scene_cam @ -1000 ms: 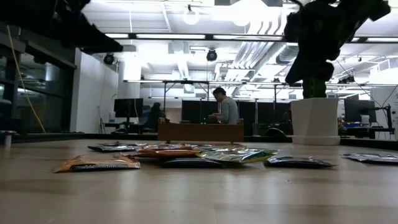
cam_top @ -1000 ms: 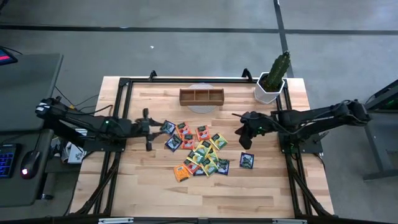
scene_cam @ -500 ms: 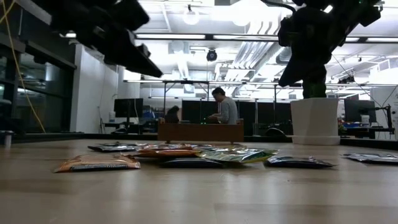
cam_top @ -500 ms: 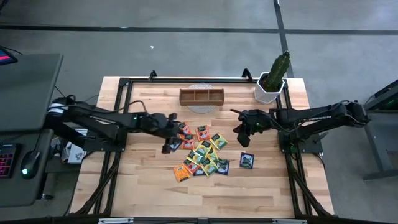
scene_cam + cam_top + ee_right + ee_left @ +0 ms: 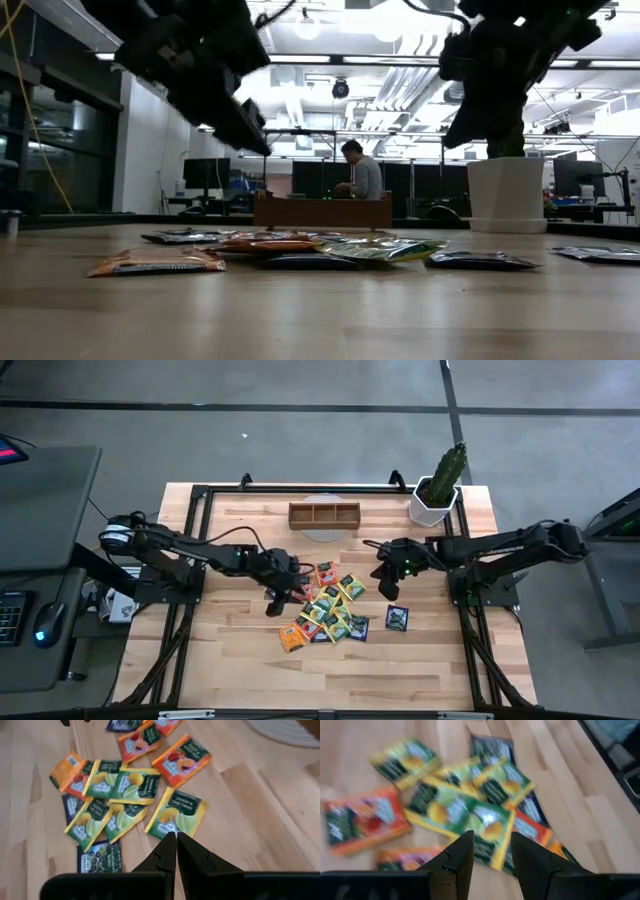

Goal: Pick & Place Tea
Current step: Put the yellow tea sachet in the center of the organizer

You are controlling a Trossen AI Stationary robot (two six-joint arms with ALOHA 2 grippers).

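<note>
Foil tea sachets (image 5: 325,610) heaped mid-surface (image 5: 240,660) before wooden tray (image 5: 324,514); left gripper (image 5: 283,592) above them, jaws spread for picking; right gripper (image 5: 383,582) beside, jaws pressed together, empty.

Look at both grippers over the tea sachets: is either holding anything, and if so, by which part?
Nothing is held. The left gripper is open and empty above the tea sachets. The right gripper is shut, with nothing between its fingers.
</note>
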